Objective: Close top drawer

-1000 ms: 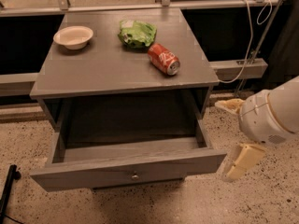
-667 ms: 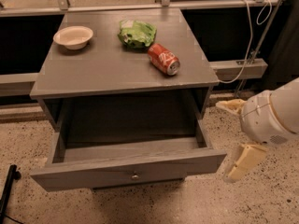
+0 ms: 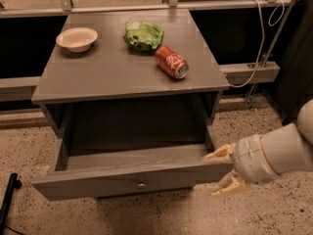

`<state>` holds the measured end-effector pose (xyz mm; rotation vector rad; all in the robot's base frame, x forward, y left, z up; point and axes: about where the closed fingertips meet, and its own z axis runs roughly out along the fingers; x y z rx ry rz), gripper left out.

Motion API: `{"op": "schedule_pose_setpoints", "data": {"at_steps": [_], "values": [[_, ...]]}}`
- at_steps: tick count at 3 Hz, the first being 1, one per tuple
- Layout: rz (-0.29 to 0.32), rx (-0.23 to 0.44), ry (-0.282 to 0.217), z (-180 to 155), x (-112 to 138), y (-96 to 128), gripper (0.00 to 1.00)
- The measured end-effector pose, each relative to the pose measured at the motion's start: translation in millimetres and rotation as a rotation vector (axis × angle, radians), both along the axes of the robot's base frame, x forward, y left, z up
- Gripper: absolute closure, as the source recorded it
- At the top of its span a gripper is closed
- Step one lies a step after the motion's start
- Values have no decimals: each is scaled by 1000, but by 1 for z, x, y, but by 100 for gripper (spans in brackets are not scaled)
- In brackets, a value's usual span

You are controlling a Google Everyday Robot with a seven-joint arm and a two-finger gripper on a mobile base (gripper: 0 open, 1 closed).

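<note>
"Fingers (image 3: 222, 152) first: how were they set?"

"Spread apart, grasping nothing. The robot's cream two-finger gripper (image 3: 212, 174) sat at the right end of the grey wood-grain top drawer (image 3: 122, 175). One finger lay along the top edge of its long front panel and the other hung below the lower edge. Whether either touched the wood, I couldn't tell."

"And the drawer itself?"

"Pulled well out of the grey cabinet, deep box open to view, with the small round brass knob (image 3: 141, 184) at the middle of the front."

"So how did it lie from the gripper?"

"The panel's long axis ran side to side across the view, and nearly all of it stretched away from the fingers toward the left of the view, with the knob well apart from them. The closing direction ran at right angles to that — straight back under the tabletop (image 3: 112, 75), away from the camera."

"What did that call for?"

"A push on the front face toward the cabinet, by my judgement. Pushed from the end and not from near the knob, the drawer might skew on its runners — a spot nearer centre looked safer."

"Anything in the way?"

"No. The pale round bowl (image 3: 77, 38), crumpled green bag (image 3: 143, 35) and red soda can (image 3: 172, 61) lay up on the tabletop, out of the drawer's path."
</note>
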<state>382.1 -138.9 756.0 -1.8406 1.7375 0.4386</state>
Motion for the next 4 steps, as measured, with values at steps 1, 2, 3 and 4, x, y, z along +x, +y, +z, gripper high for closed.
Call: {"op": "schedule_pose_setpoints", "data": {"at_steps": [1,2,3,4], "values": [[76,2,22,-62,-11,16,66],[87,-40,35,-106,-13,27,89],[42,-76,1,-121,4,38,100],[-70,-84,-39,-133,30,46,100]]}}
